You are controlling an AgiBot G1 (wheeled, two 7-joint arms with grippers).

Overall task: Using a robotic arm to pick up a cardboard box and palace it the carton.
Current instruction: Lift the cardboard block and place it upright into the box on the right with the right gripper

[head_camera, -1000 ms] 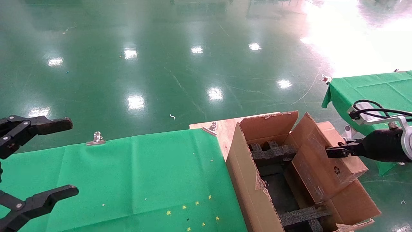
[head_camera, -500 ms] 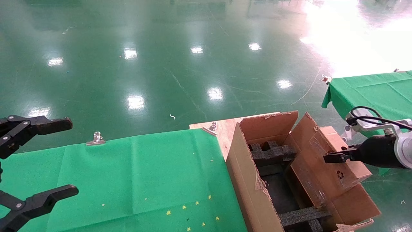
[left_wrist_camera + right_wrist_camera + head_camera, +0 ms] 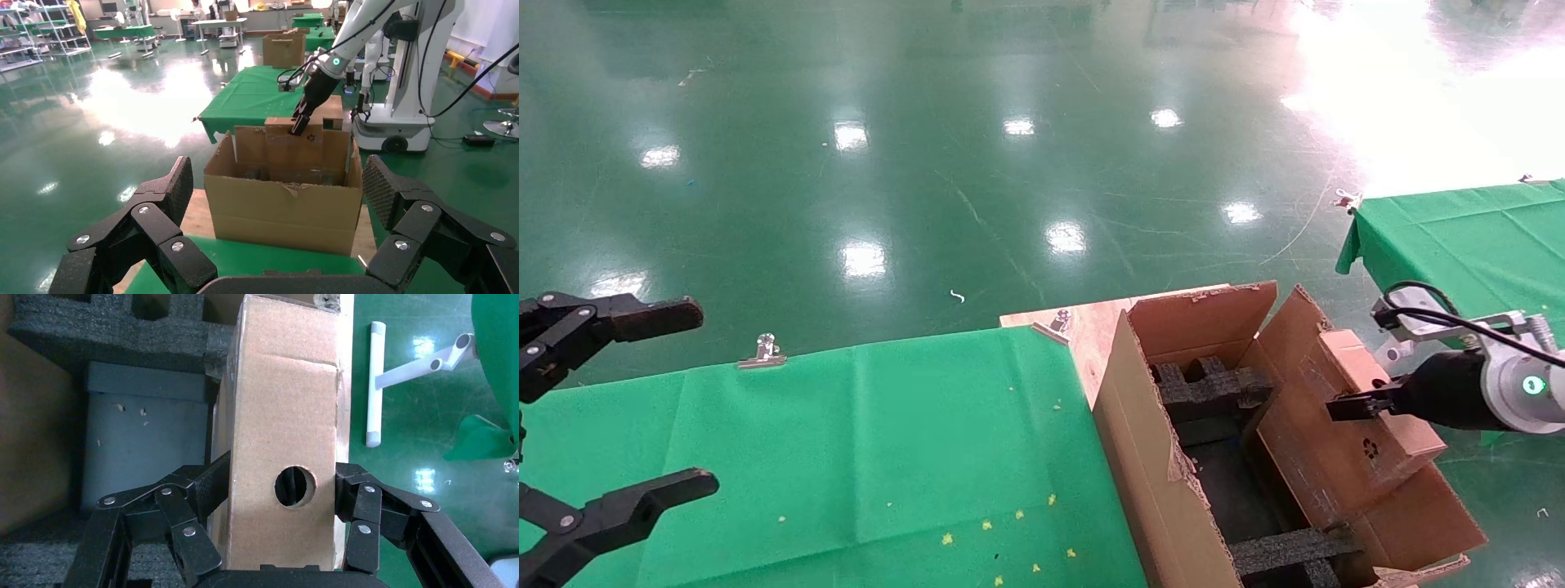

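Right gripper [image 3: 1348, 406]: black fingers clamped on the two broad faces of the cardboard box [image 3: 1369, 408], as the right wrist view shows, with a round finger hole [image 3: 295, 486] in the box's narrow edge between the fingers. It belongs to the robotic arm [image 3: 1491, 384], white, with a glowing green ring at the wrist.

Cardboard box: held on edge and tilted, at the inner face of the carton's [image 3: 1164, 474] right-hand side [image 3: 1287, 367], above the folded-out flap below it. Recycling mark [image 3: 1370, 447] visible on its broad face. Its lower edge is inside the carton; whether it touches the side cannot be told.

Carton: stands open at the end of the green-covered table [image 3: 846, 441]. Black foam blocks [image 3: 1209, 388] inside; the interior floor is mostly in shadow, and the near end is cut off by the frame.

Left gripper [image 3: 617, 408]: spread wide, holding nothing, hanging over the table's left side, partly cut off.

Change from half a second before: the right gripper and box have shifted slightly left and toward the carton, and the ring light has come into sight. The left gripper and the carton have not moved.
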